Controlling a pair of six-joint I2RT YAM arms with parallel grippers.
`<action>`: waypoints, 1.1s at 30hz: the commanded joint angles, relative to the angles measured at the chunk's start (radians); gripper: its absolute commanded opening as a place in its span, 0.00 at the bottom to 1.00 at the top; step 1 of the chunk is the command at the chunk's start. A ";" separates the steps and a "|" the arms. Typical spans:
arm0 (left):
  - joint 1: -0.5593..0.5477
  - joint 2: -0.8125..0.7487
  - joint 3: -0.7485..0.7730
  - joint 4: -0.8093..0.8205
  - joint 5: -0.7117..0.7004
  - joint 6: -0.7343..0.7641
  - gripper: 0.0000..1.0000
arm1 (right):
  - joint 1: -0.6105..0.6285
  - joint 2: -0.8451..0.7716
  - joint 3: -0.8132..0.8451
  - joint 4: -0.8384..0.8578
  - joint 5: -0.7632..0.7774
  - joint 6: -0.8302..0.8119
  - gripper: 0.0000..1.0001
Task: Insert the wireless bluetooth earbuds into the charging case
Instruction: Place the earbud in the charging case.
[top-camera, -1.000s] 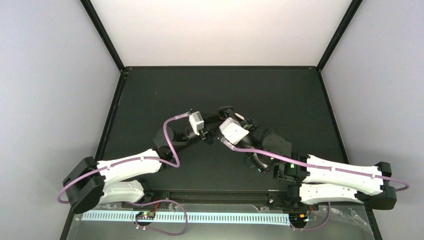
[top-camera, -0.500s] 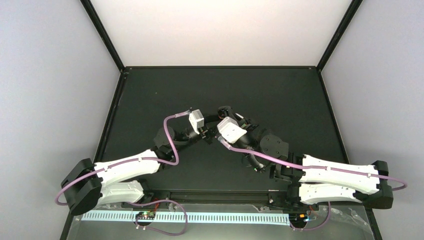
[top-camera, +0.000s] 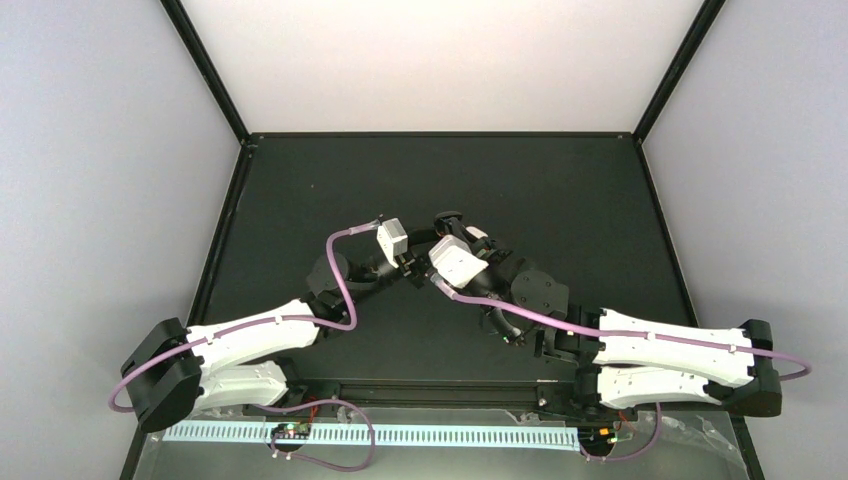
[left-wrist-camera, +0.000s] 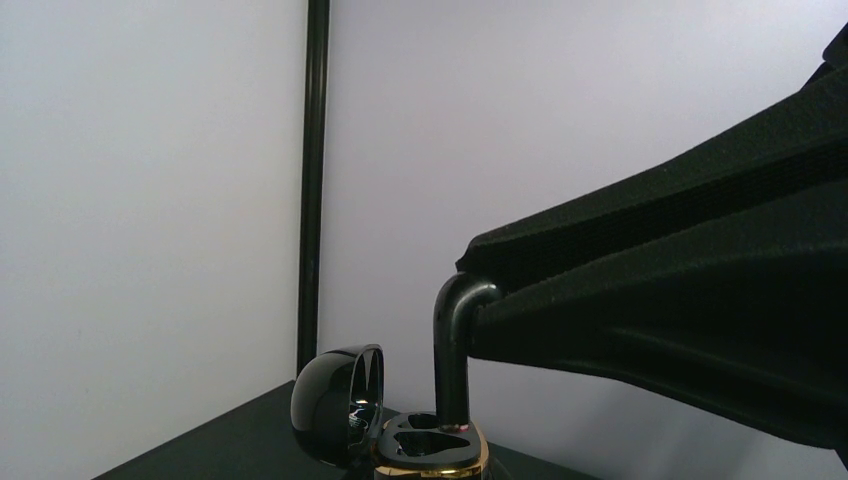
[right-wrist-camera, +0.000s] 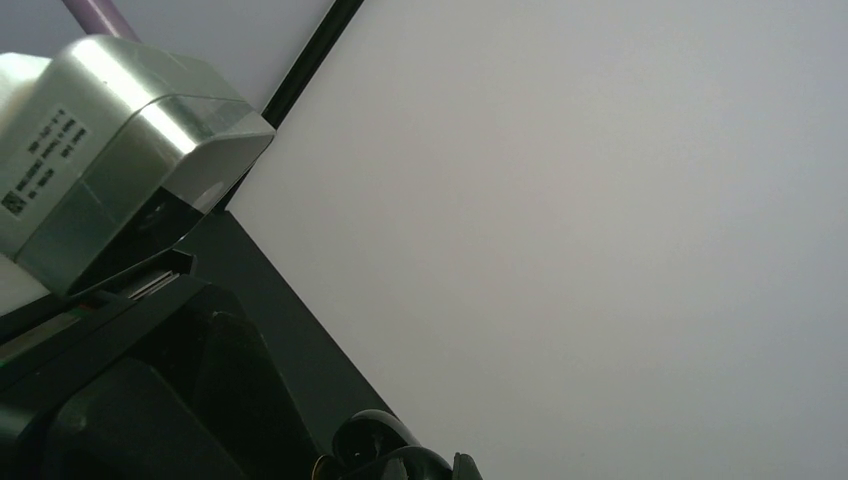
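Compared with a second ago, your right arm (top-camera: 660, 355) sits further toward the centre of the top view, closing on the left arm (top-camera: 260, 335), which barely shifts.

Starting at the left, the left jaws are shut. They are out of sight in their own wrist view, so you cannot tell whether they clamp anything. Just ahead, at the bottom centre of that view, the charging case (left-wrist-camera: 428, 452) sits open, its glossy dark lid (left-wrist-camera: 335, 400) tipped back to the left. Right of the lid, an earbud (left-wrist-camera: 452, 345) hangs stem-down, with its tip at the case's right-hand socket. The right jaws reach in from the right edge and are shut on the earbud's head.

This looks like the seating step. Your next move calls for a straight, gentle push down, then a release that does not drag the bud back out. The second bud does not show.

The worktop (top-camera: 560, 200) is matte black, framed by black posts (left-wrist-camera: 315, 180), with plain pale walls (top-camera: 440, 60) on three sides.
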 joint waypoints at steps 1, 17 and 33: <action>0.006 -0.024 0.037 0.012 -0.005 -0.005 0.02 | 0.007 0.004 0.005 -0.004 0.011 0.028 0.01; 0.006 -0.032 0.032 0.012 -0.007 0.009 0.02 | 0.008 0.021 0.007 -0.025 -0.004 0.052 0.01; 0.006 -0.056 0.008 0.038 -0.004 0.009 0.01 | 0.007 0.031 0.011 -0.025 0.014 0.050 0.01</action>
